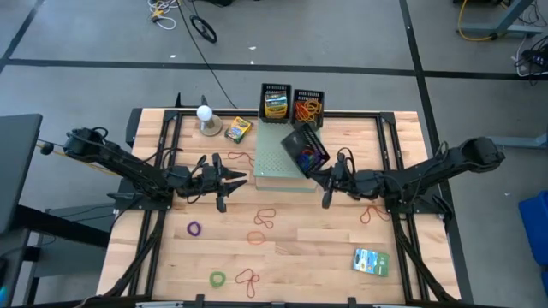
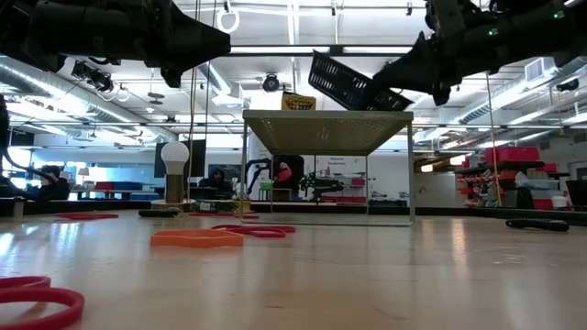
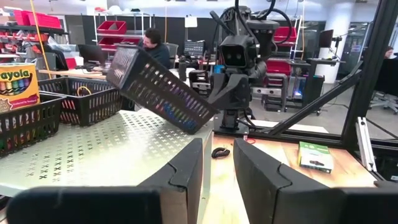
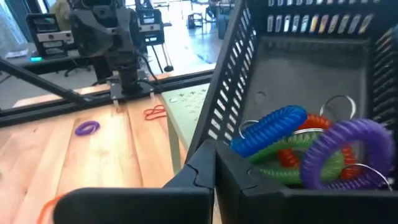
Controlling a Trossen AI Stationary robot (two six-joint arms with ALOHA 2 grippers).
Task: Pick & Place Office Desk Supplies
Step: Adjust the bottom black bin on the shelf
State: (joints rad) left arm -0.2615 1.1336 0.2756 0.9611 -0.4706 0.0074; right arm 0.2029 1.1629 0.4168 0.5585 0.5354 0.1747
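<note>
My right gripper is shut on a black mesh basket, which it holds tilted over the grey perforated platform. Blue, purple, green and orange coil bands lie inside the basket. My left gripper hovers open at the platform's left side, touching nothing, and its fingers point toward the basket. Rubber bands lie scattered on the wooden table. A crayon box lies near the far edge, and a green-blue packet lies near the right front. My right gripper holds the basket by its rim at one end. It comes about level from the table's right. One finger stands outside the wall; the other is hidden by the basket. The basket is tipped, its far end high, and whether its lower corner touches the platform cannot be told.
Two more black baskets stand at the far edge, one with a crayon box and one with rubber bands. A white ball on a round base stands far left. Black frame rails run along both table sides.
</note>
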